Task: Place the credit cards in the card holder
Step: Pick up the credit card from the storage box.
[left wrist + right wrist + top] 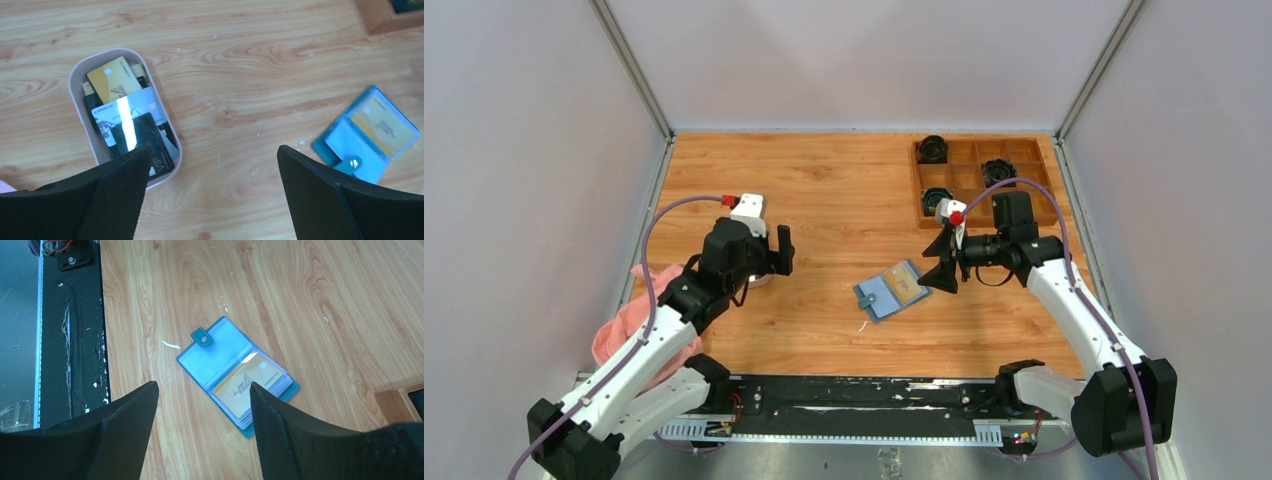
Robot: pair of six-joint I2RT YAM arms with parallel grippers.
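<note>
The teal-blue card holder (892, 291) lies open on the table, with a yellow card (252, 382) in its right clear pocket and the snap tab at its left edge. It also shows in the left wrist view (372, 132) and the right wrist view (220, 352). More credit cards (114, 79), yellow, white and black, are stacked in a small oval white dish (75, 75). My left gripper (214, 150) is open and empty, hovering just right of the dish. My right gripper (202, 386) is open and empty above the holder's right edge.
A brown wooden compartment tray (984, 180) with dark round items stands at the back right. A pink cloth (639, 320) lies at the left under my left arm. A small white scrap (171, 344) lies beside the holder. The black base rail (854, 395) runs along the near edge.
</note>
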